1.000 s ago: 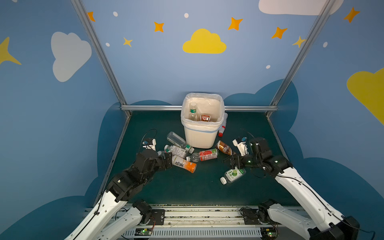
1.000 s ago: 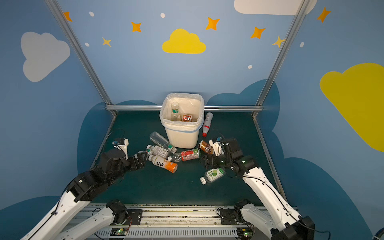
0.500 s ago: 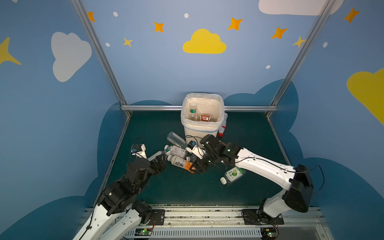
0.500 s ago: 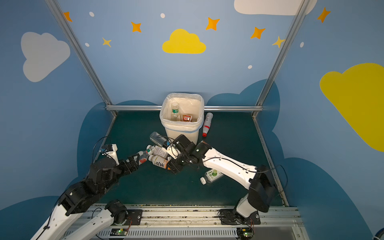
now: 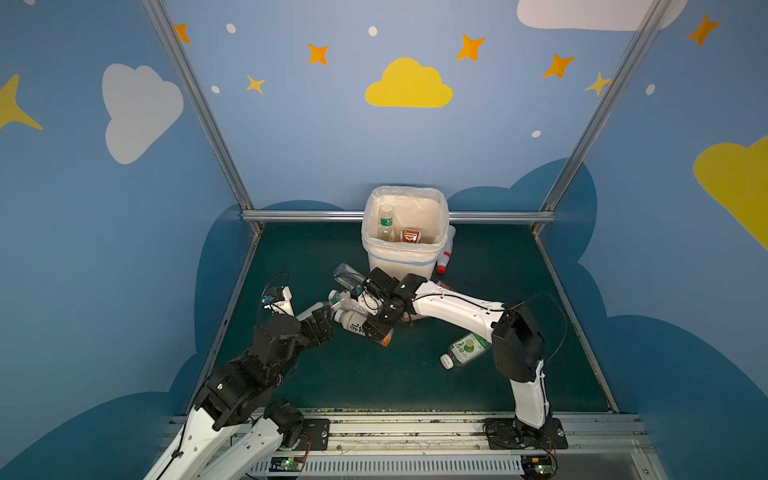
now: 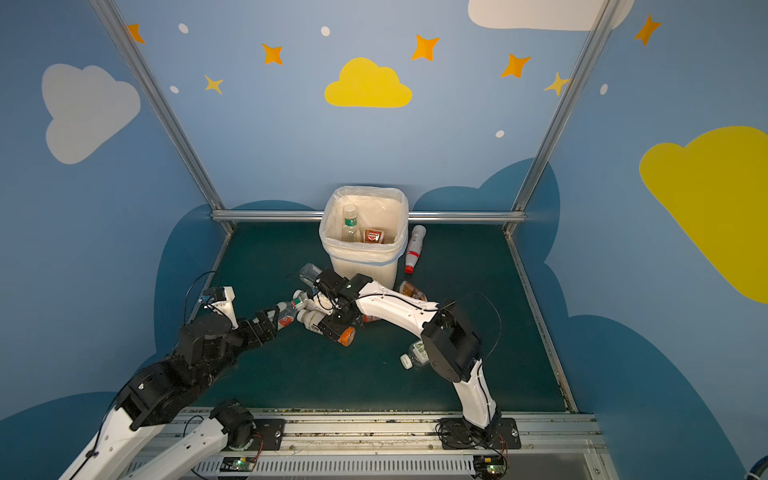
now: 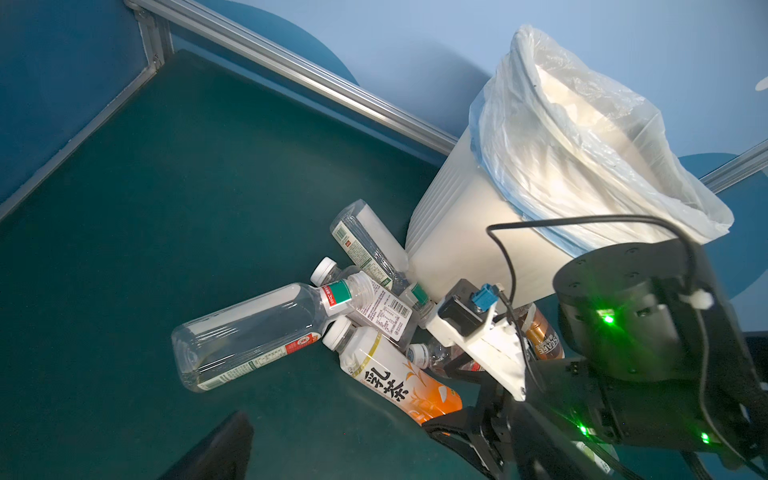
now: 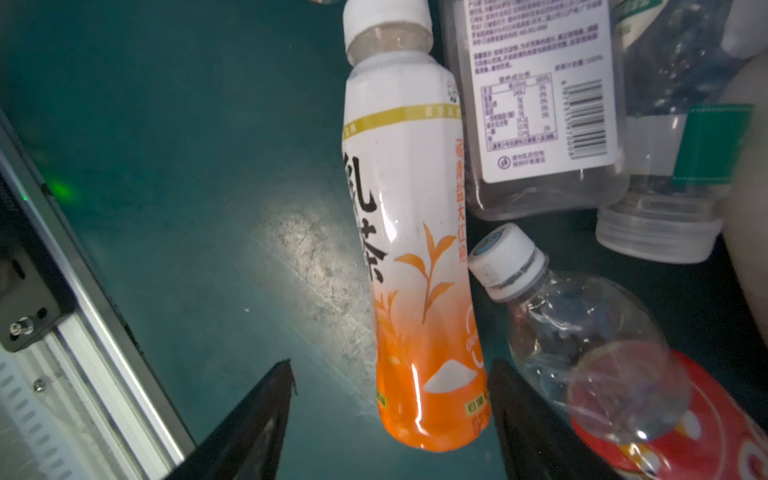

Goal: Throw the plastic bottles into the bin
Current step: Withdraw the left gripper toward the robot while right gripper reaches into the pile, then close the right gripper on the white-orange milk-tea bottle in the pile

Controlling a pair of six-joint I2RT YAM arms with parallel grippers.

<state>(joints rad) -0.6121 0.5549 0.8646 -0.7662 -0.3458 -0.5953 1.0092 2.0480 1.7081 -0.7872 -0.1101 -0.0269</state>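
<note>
The green floor (image 5: 374,374) carries everything. At its 12 o'clock edge in both top views stands the bin (image 5: 390,264), upright, with two bottles already inside. Most of the loose bottles lie heaped just at the bin's 6 o'clock. One green-label bottle (image 5: 463,351) lies apart toward 4 o'clock, and a white one with a red cap (image 6: 415,245) lies close by the bin's 3 o'clock side.

The right claw (image 8: 390,361) reaches across the middle and straddles the orange end of the tea bottle (image 8: 415,249). It is partly spread and not yet gripping: one finger is at the bottle's side, and the other shows bare floor between it and the bottle. The left claw (image 5: 323,326) is spread wide and empty, at 9 o'clock of the heap, near the big clear bottle (image 7: 257,332).

The step in hand looks like closing on the tea bottle. To do it well, centre the claw so both fingers meet the body squarely. Then squeeze across the width and lift straight up, since the neighbours' caps touch it and could drag along.

The tea bottle lies flat. In a top view its long axis runs from 10 to 4 o'clock, with the white cap at 10 and the orange base at 4.
</note>
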